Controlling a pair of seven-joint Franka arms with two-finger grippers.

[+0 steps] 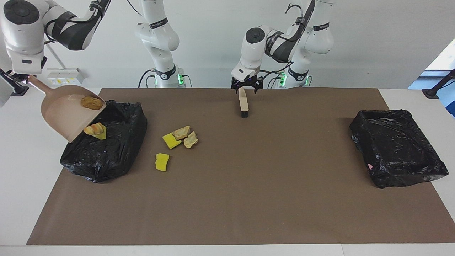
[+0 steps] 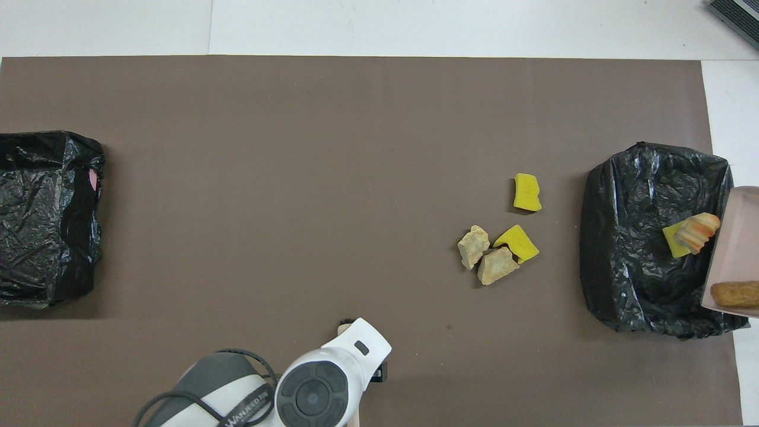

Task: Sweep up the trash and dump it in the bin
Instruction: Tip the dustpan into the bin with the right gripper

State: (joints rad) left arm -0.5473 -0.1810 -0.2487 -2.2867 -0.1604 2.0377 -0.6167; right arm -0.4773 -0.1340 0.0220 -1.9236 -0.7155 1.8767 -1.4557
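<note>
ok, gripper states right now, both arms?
Left gripper: open, above the brush handle.
Right gripper: shut on the dustpan, tilted over the bin.

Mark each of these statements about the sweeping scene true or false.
1. The right pincer holds the dustpan tilted over the bin at the right arm's end. True.
2. The dustpan is empty. False: a brown lump lies in it.
3. Four scraps lie on the mat. True.
4. The left pincer is shut on the brush. False: it stands open over the handle's end, and the brush lies on the mat.
</note>
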